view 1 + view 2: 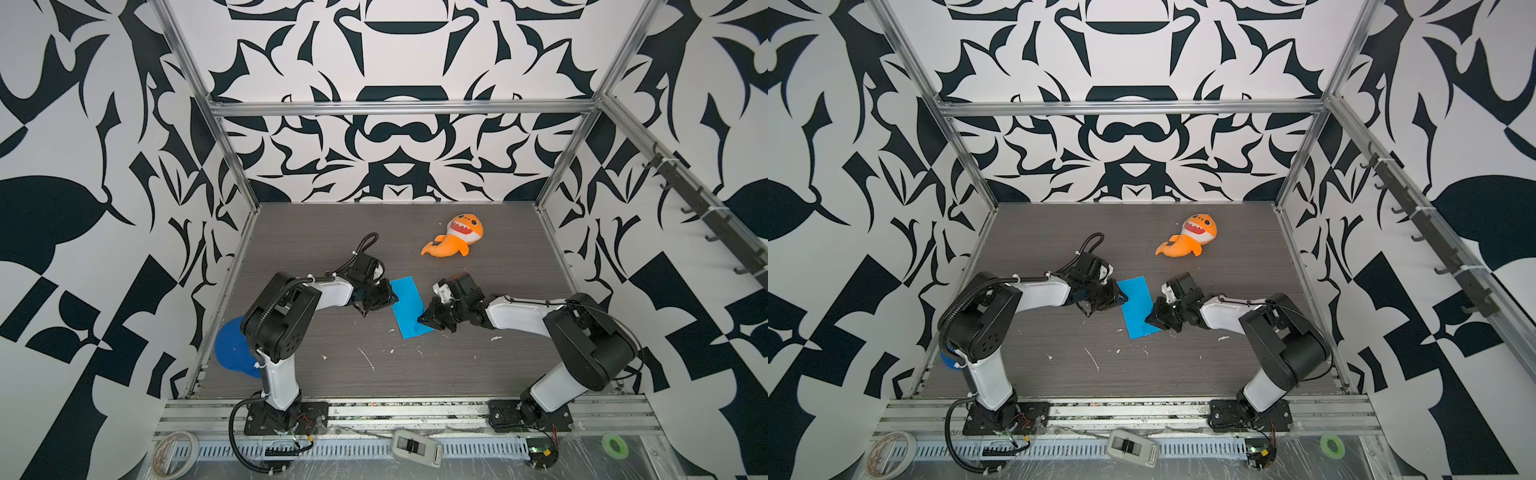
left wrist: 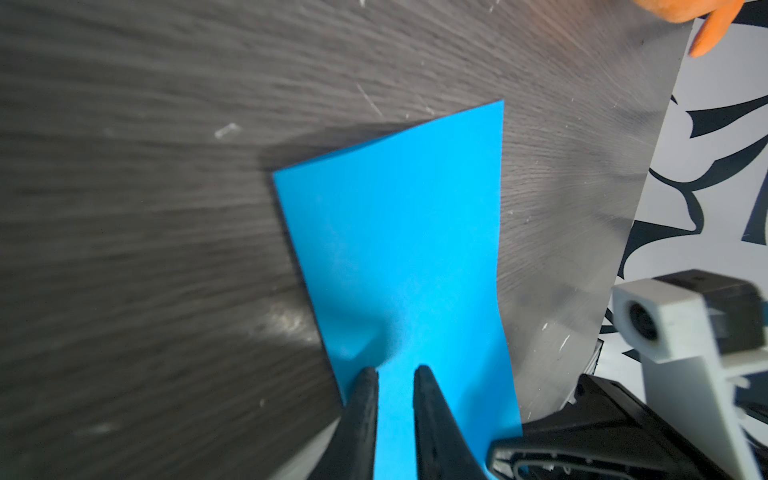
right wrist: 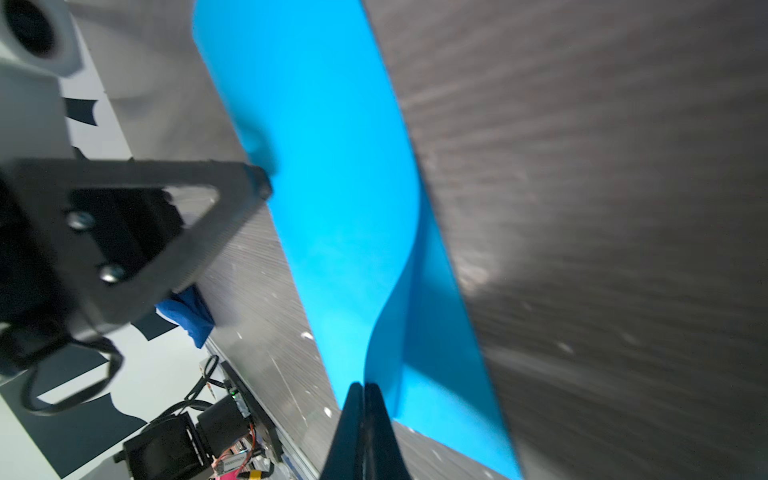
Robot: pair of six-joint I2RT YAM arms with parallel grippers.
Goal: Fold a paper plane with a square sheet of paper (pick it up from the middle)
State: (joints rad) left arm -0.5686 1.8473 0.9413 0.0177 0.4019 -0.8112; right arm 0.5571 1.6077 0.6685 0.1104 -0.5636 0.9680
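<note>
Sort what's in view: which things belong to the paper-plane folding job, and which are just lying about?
In the job: thin bright blue paper sheet, folded to a rectangle; left claw, open over it; right claw, shut on its lifted layer.
Lying about: orange shark plush toy; dark blue round disc.
</note>
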